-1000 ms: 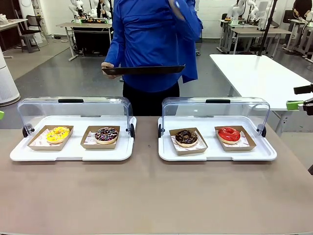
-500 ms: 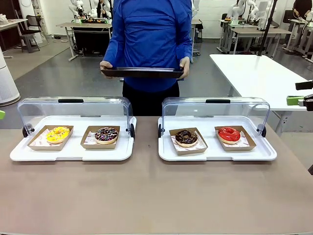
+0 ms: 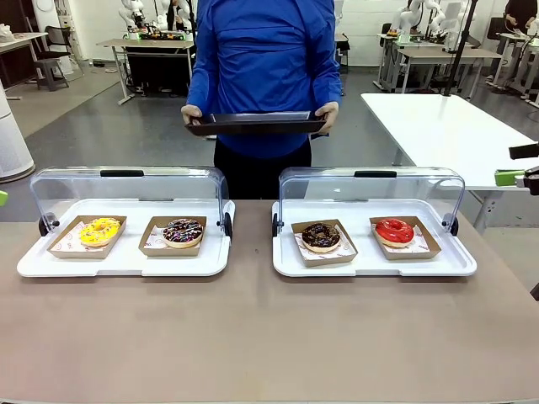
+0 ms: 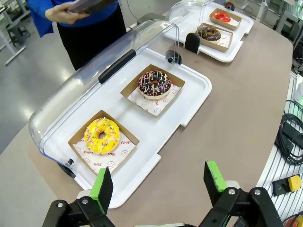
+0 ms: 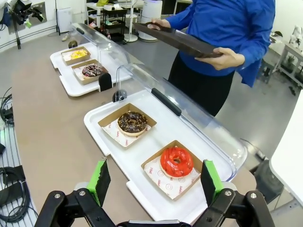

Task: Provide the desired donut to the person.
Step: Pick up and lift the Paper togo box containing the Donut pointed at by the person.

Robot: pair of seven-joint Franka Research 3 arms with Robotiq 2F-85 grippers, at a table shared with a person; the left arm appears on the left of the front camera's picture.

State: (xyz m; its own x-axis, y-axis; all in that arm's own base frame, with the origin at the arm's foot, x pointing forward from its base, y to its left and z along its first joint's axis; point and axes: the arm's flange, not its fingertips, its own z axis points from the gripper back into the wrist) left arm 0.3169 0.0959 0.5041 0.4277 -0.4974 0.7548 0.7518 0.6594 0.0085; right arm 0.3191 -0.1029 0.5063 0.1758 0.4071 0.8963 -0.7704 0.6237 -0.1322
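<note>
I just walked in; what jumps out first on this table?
The donuts: a yellow donut and a sprinkled donut on the left white tray, a chocolate donut and a glossy red donut on the right white tray, both with clear lids raised. Across the table, the person in bright blue holds a dark tray.

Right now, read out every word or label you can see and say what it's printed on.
"YUMMY": on the paper liner under the yellow donut.
"SMILE": on that same liner, twice.
Print on the sprinkled donut's liner and the red donut's liner: too small to read.
</note>
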